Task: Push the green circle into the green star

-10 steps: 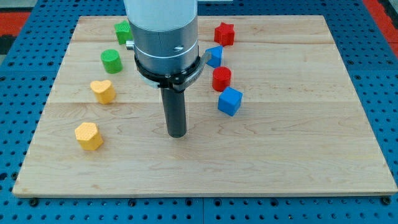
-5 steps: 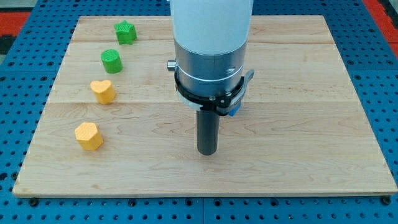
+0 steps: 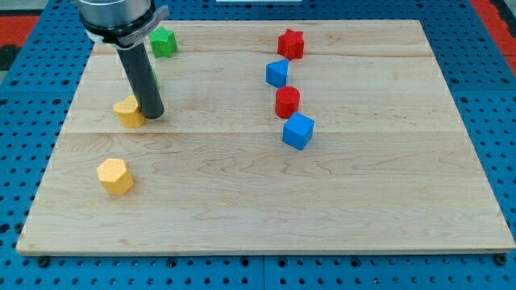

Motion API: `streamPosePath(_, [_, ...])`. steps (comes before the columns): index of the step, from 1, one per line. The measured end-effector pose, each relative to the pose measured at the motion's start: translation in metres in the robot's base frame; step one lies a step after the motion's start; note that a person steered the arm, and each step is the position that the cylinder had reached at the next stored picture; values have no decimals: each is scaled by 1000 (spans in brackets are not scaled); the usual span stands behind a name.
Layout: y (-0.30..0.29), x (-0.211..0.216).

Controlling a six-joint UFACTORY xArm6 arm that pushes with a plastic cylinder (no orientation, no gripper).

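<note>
My tip [image 3: 151,114] rests on the board at the view's left, against the right side of the yellow heart [image 3: 126,113]. The rod rises up and to the left from there and covers most of the green circle; only a green sliver [image 3: 153,77] shows at the rod's right edge, just above the tip. The green star [image 3: 164,42] lies near the board's top edge, just right of the rod's upper part and above the circle.
A yellow hexagon-like block [image 3: 114,176] lies at the lower left. At centre right, from the top down, lie a red star [image 3: 290,43], a blue block [image 3: 277,73], a red circle [image 3: 287,102] and a blue cube [image 3: 297,130].
The rod first moved right across the board's middle, then swung far left and up. Its tip now stands beside the yellow heart, in front of the green circle. The yellow heart has moved slightly up and to the left; no other block has visibly moved.
</note>
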State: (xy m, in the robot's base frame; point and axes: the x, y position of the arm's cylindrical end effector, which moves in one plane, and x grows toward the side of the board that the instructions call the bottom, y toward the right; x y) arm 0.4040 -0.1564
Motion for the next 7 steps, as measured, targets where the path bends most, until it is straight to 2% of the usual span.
streamPosePath(2, [-12, -14])
streamPosePath(3, [-41, -45])
streamPosePath(4, [8, -83])
streamPosePath(5, [35, -96])
streamPosePath(6, [-45, -85])
streamPosePath(7, [-107, -95])
